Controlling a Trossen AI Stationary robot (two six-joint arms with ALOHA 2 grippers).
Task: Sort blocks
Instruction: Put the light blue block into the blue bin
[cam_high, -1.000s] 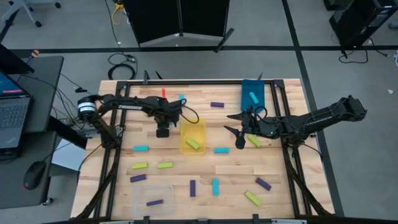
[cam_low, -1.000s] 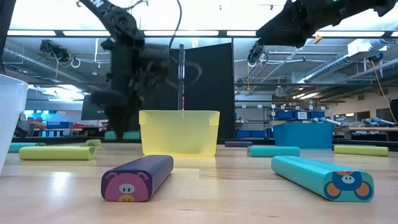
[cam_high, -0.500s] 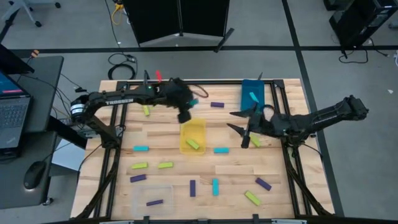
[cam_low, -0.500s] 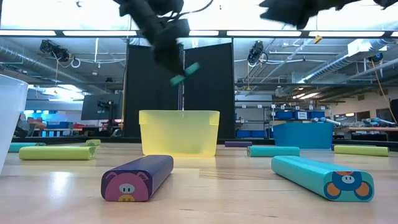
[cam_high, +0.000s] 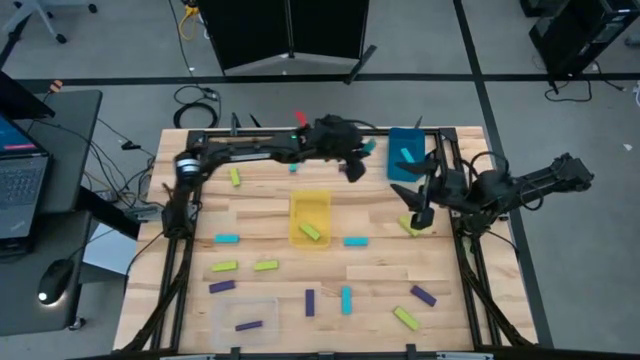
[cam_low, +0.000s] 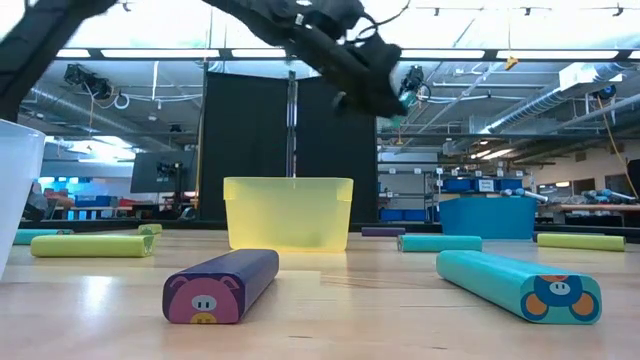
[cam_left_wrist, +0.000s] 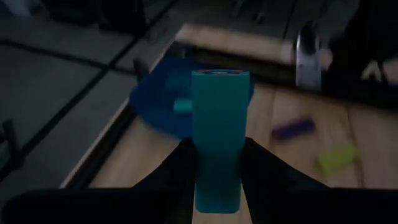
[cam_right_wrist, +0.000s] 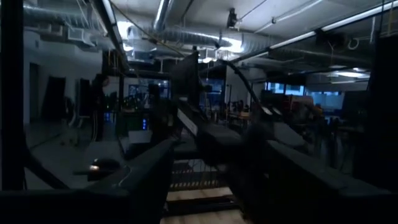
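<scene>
Left gripper (cam_high: 358, 160), clamped across a cyan block (cam_left_wrist: 217, 140) held aloft near the blue bin (cam_high: 405, 153), pinches its flat sides, a sound hold since the bar looks rigid, light and probably slick.

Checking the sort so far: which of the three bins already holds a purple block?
The clear bin, at the table's near left corner. A purple block lies in it, while the yellow bin holds a yellow-green one and the blue bin a cyan one.
</scene>
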